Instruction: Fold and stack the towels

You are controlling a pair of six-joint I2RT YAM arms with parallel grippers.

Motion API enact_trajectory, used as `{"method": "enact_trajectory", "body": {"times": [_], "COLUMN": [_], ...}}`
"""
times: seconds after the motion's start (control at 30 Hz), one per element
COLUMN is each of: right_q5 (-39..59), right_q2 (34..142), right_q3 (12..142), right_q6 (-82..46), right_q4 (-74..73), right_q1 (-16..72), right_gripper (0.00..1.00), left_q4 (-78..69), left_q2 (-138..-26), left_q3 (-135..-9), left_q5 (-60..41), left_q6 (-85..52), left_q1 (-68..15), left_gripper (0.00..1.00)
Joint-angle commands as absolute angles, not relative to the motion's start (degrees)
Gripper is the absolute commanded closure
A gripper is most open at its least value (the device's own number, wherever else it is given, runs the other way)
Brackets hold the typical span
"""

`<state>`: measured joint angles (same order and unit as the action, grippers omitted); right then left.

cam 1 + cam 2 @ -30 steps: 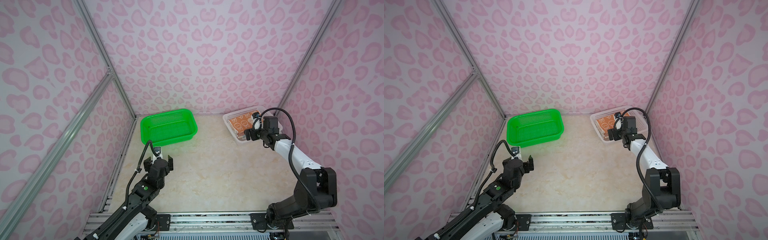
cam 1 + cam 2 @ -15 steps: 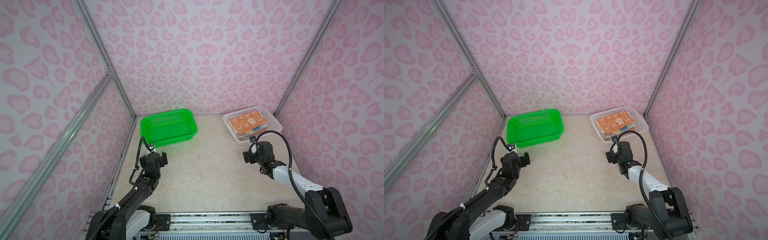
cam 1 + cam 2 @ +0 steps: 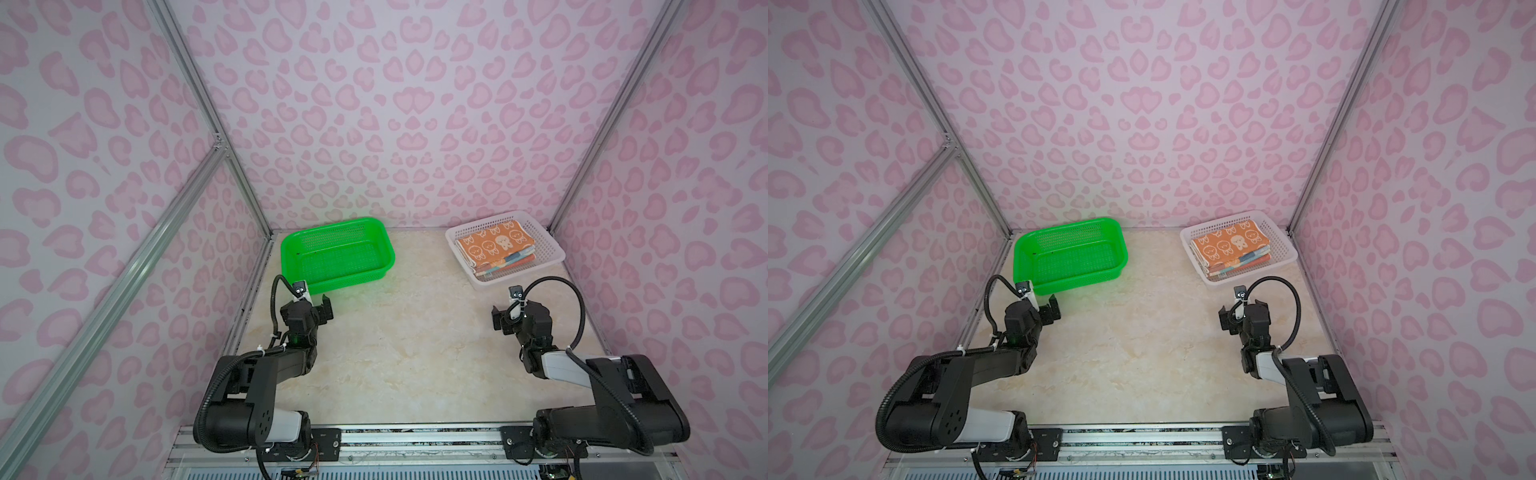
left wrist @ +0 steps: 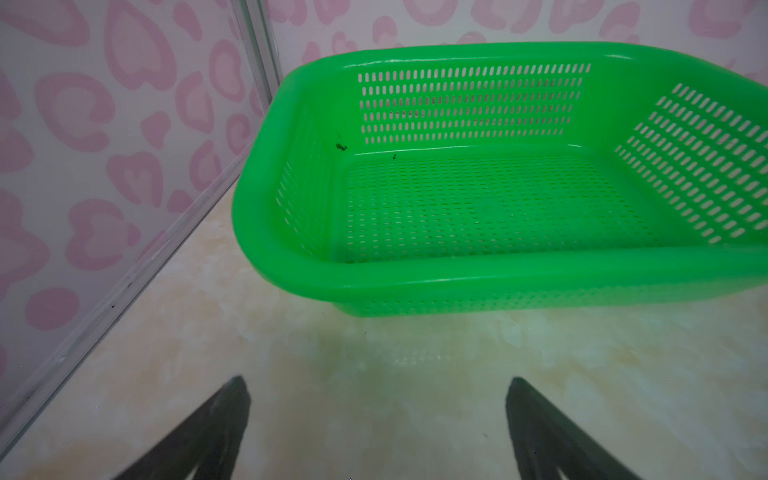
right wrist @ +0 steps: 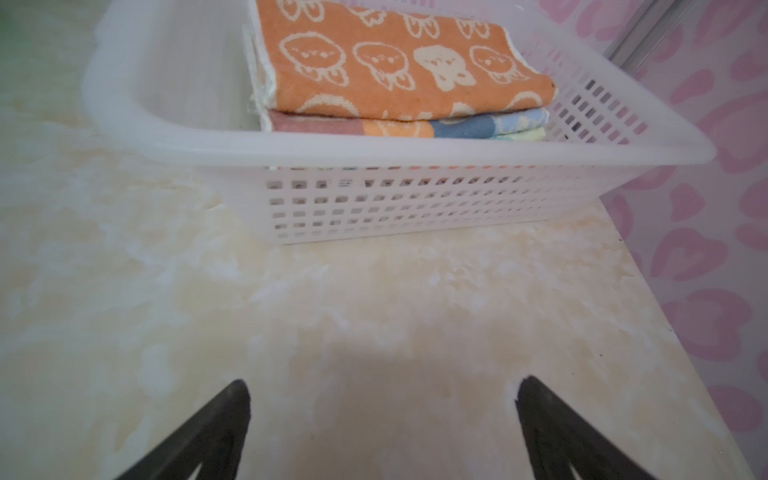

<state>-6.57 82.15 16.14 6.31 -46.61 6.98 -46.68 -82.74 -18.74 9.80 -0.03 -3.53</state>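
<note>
The towels (image 3: 494, 245) (image 3: 1229, 245) lie folded in one stack inside the white basket (image 3: 519, 276) (image 3: 1250, 278) at the back right. In the right wrist view the top towel (image 5: 395, 62) is orange with white cartoon faces. Under it a brown, orange and blue striped one (image 5: 457, 126) and a pale yellow-green edge show. My right gripper (image 3: 517, 318) (image 3: 1244, 318) (image 5: 384, 380) is open and empty, low over the table just in front of that basket. On the left, my left gripper (image 3: 311, 303) (image 3: 1038, 307) (image 4: 376, 382) is open and empty before the green basket.
The green basket (image 3: 336, 282) (image 3: 1075, 284) (image 4: 498, 282) stands at the back left with nothing in it, close to the left wall's metal rail (image 4: 124, 286). Pink patterned walls close in the marble-look table (image 3: 415, 345) on three sides.
My right gripper has drawn back from over the white basket and come down to the table in front of it. My left arm has folded lower, and its gripper now sits close to the green basket.
</note>
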Motion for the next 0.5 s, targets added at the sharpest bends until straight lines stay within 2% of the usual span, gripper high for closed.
{"method": "enact_trajectory", "body": {"times": [0.0,0.03,0.1,0.17,0.23,0.27,0.33,0.4,0.47], "right_q5": [0.0,0.5,-0.1,0.2,-3.4,-4.6,-5.4,-5.5,-5.6], "right_q2": [90.7,90.8,86.2,90.7,87.6,88.2,90.2,88.6,89.0], "right_q3": [15.5,15.8,18.6,19.6,23.5,24.2,21.9,23.6,23.2], "right_q6": [4.5,4.8,5.3,4.8,3.4,2.4,1.3,1.6,1.3], "right_q4": [-66.5,-66.5,-53.1,-59.1,-46.1,-45.7,-53.8,-47.3,-48.9], "right_q1": [6.0,6.2,6.2,6.3,6.1,5.9,5.4,5.5,5.4], "right_gripper": [0.0,0.0,0.0,0.0,0.0,0.0,0.0,0.0,0.0], "left_q4": [-58.1,-60.7,-54.6,-53.7,-49.8,-49.0,-48.9,-47.2,-46.4], "left_q2": [-87.4,-89.2,-87.7,-89.0,-89.4,-89.1,-89.3,-89.2,-89.0], "left_q3": [-17.6,-17.6,-19.3,-20.9,-23.4,-23.8,-23.8,-24.5,-24.8], "left_q5": [4.9,4.0,3.3,6.1,7.1,6.8,6.6,6.5,6.8], "left_q6": [-1.9,-1.6,-1.2,-2.3,-2.8,-3.0,-3.1,-3.3,-3.8], "left_q1": [-1.6,-1.6,-1.6,-1.6,-1.5,-1.3,-1.1,-0.8,-0.6], "left_gripper": [0.02,0.02,0.02,0.02,0.02,0.02,0.02,0.02,0.02]}}
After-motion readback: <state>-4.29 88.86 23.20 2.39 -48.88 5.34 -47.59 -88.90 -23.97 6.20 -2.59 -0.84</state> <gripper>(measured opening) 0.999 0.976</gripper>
